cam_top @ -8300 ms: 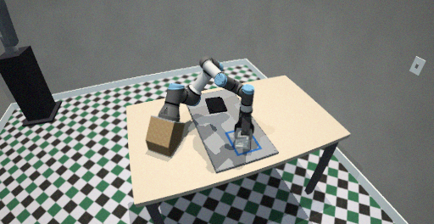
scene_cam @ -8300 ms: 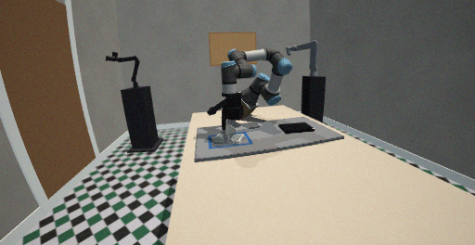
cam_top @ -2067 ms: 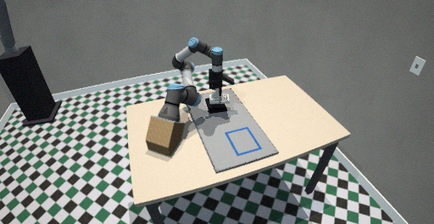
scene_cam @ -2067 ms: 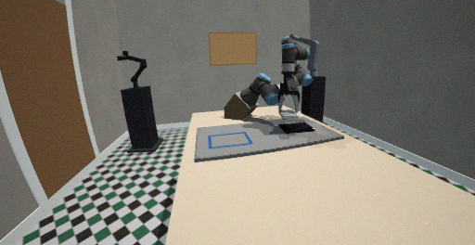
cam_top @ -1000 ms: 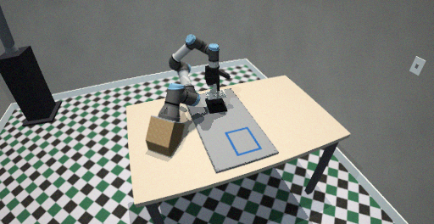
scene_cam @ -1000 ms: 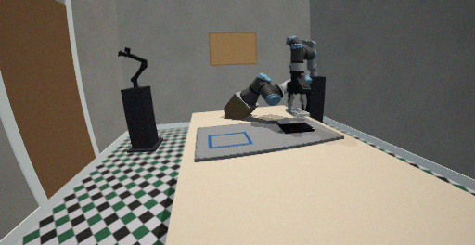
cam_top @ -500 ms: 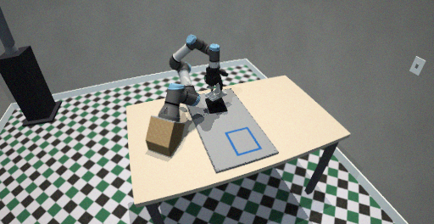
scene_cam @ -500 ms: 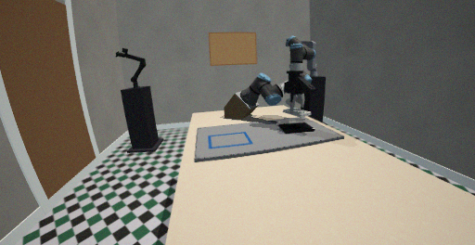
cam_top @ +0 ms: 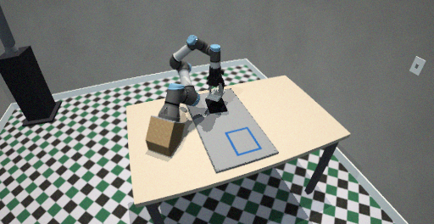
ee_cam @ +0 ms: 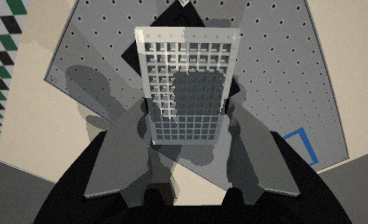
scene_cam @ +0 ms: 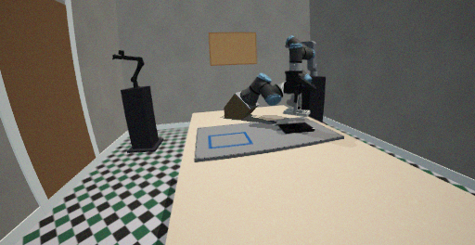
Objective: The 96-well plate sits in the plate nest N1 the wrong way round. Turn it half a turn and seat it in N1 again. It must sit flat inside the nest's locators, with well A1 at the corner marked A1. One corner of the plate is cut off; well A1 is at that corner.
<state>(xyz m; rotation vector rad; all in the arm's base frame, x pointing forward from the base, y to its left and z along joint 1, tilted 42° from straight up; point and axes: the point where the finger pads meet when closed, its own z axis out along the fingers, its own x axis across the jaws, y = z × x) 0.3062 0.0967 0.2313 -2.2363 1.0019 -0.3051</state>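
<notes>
The pale 96-well plate point(cam_top: 214, 97) point(scene_cam: 297, 119) point(ee_cam: 156, 65) hangs level or nearly so above the black nest N1 point(cam_top: 217, 106) point(scene_cam: 297, 128) point(ee_cam: 185, 16), clear of it. In the wrist view the plate is turned by roughly half a right angle to the nest, whose corners show past its edges. My gripper point(cam_top: 216, 92) point(scene_cam: 298, 109) point(ee_cam: 186, 98) is shut on the plate, one jaw at each long side. A small white mark shows at the nest's corner at the top of the wrist view; I cannot read it. I cannot make out the plate's cut corner.
The nest stands on a grey perforated board point(cam_top: 212, 149) point(scene_cam: 269, 142) point(ee_cam: 280, 65), near its far end in the top view. A blue rectangle outline point(cam_top: 231, 143) point(scene_cam: 230, 147) point(ee_cam: 310, 146) is marked towards the other end. The arm's brown base block point(cam_top: 164, 134) point(scene_cam: 237, 108) stands beside the board.
</notes>
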